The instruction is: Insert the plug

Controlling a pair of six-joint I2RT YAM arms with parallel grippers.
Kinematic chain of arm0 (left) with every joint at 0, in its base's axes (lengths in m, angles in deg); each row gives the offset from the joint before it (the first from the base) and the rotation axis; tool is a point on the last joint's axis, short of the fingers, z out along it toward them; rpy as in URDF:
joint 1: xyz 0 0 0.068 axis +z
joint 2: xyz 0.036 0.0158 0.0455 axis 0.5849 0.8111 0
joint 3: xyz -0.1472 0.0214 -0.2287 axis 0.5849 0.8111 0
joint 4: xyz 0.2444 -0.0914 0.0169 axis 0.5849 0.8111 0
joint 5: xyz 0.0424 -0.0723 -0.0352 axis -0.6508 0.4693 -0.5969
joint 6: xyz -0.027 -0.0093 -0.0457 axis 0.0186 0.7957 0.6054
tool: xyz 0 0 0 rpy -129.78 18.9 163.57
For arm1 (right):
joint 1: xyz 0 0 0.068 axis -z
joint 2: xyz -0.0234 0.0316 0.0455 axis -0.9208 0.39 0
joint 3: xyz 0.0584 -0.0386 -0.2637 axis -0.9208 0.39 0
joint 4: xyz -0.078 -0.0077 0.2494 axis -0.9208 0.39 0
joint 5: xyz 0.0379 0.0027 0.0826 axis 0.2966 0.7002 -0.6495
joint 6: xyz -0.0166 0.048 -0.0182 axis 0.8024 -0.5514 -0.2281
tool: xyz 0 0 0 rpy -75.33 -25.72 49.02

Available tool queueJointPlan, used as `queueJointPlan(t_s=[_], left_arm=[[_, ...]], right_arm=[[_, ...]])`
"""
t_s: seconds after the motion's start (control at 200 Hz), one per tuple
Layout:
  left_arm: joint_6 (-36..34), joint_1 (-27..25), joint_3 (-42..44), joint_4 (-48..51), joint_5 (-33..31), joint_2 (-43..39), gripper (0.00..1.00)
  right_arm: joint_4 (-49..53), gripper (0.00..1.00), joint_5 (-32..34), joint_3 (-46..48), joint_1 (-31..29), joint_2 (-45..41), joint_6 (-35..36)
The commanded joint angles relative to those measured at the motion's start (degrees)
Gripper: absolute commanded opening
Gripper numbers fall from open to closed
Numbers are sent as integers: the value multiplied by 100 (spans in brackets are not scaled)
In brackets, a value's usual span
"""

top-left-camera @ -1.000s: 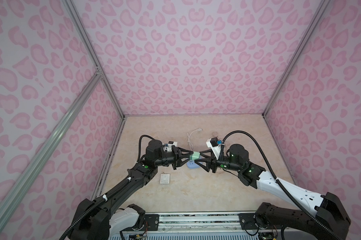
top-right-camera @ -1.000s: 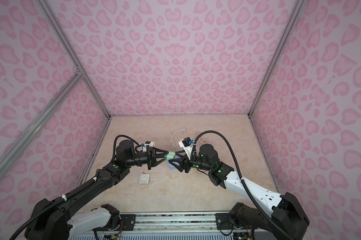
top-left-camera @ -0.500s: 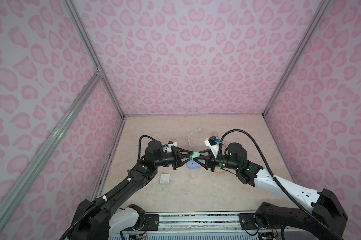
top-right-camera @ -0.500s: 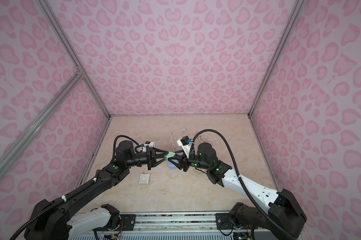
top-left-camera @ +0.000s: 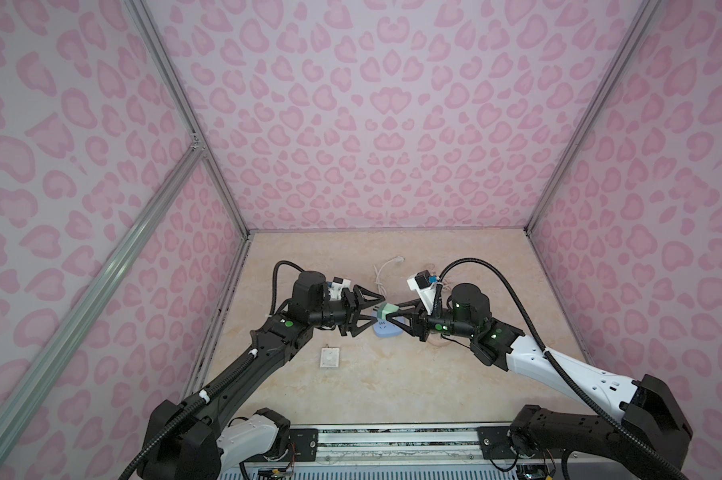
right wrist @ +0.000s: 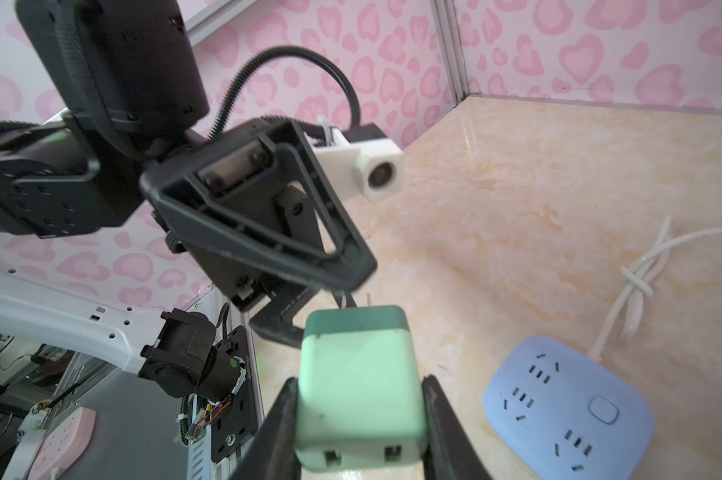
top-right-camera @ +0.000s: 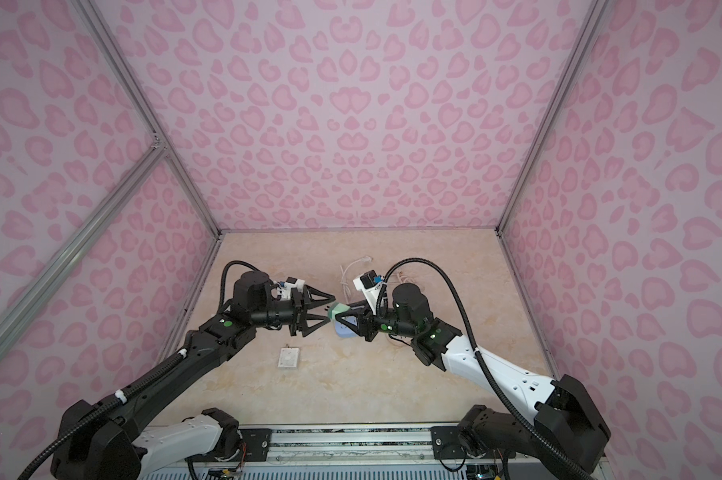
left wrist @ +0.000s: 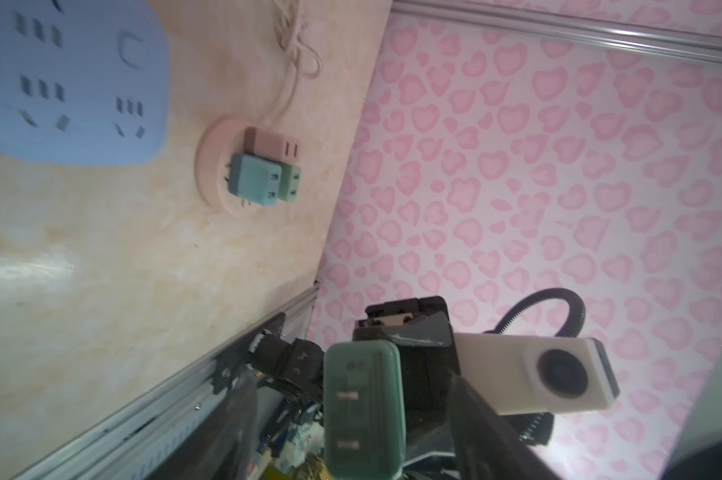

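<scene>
As our right gripper [top-left-camera: 391,316] pinched the mint-green rounded plastic plug [right wrist: 359,386] by its sides, we held it off the table, near the pale-blue plastic power strip [right wrist: 567,411] — our left gripper [top-left-camera: 377,311] stood spread, just beside the plug.

Light was soft and even in both top views, pink walls [top-left-camera: 376,124] bright, only faint shadows on the marble tabletop [top-left-camera: 392,386], straight frame lines bowed toward the edges, pale glare smeared the tabletop in the left wrist view, green plug [left wrist: 363,411] up close there was blurred.
</scene>
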Motion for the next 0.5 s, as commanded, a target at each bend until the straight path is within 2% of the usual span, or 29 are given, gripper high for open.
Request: queueJointPlan(t_s=[0.0,0.125,0.205,0.335,0.495], left_arm=[[-2043,373,-541,2643,-1208,-169,85],[-2842,542,-872,3559,-2705,-454,85],[-3041,541,-812,3631,-3239,-648,84],[-3136,538,-686,3650,-3276,-656,82],[-3074,543,-366,3408,-3043,-663,80]], right_arm=[[1613,0,789,-530,173,39,-344],[3615,0,779,-1630,481,513,-619],[4610,0,602,-2338,608,836,-585],[5889,0,390,-3475,644,1436,-351],[7173,0,923,-4768,586,2351,-44]])
